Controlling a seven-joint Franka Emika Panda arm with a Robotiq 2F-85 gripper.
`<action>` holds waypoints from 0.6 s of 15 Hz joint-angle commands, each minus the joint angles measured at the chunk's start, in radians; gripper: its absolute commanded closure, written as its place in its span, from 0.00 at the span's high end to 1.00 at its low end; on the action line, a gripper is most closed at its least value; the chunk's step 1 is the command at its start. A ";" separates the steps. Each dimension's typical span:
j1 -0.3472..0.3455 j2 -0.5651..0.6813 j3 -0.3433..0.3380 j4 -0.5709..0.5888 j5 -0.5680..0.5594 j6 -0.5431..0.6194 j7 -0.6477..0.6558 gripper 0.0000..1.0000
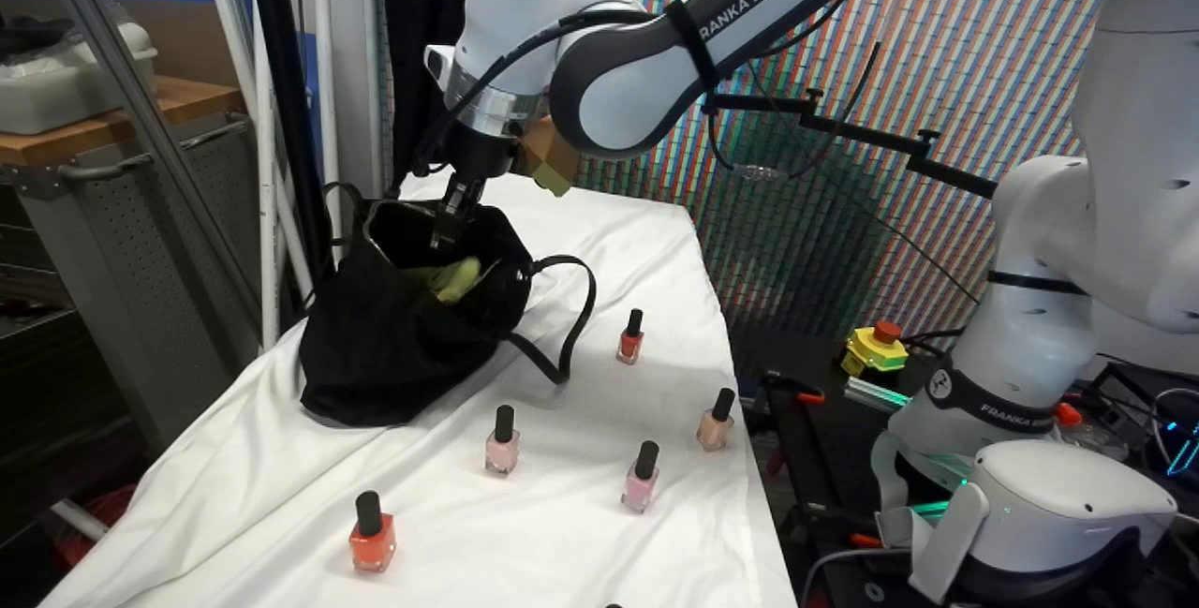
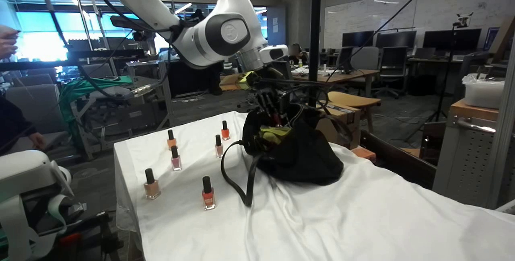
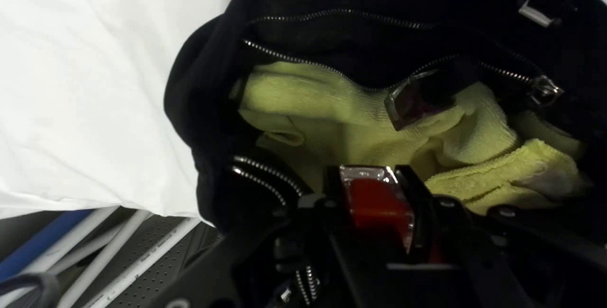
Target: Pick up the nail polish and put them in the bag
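Holding red nail polish (image 3: pixel 377 206) within mouth of black bag (image 1: pixel 393 346); fingers (image 3: pixel 419 199) clamped on it, base end foremost; yellow cloth (image 3: pixel 303 94) below, so letting go here should drop it straight in.

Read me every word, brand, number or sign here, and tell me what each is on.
"RANKA EMIKA": on the robot arm; its start runs under a black strap.
"FRANKA EMI": on the black band low on the arm; end unclear.
Round emblem, no legible words: on the arm.
Too small or blurred to read: marks on a red nail polish bottle, a white pole, the whiteboard and sheets on the door.
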State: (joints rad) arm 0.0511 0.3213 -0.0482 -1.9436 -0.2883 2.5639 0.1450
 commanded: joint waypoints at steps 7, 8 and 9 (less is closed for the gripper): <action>0.005 0.007 -0.031 0.016 -0.046 0.025 -0.048 1.00; 0.002 -0.006 -0.032 -0.003 -0.043 0.024 -0.049 1.00; 0.003 -0.018 -0.038 -0.019 -0.047 0.026 -0.039 1.00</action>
State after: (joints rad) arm 0.0516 0.3543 -0.0644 -1.9101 -0.3099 2.5694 0.1099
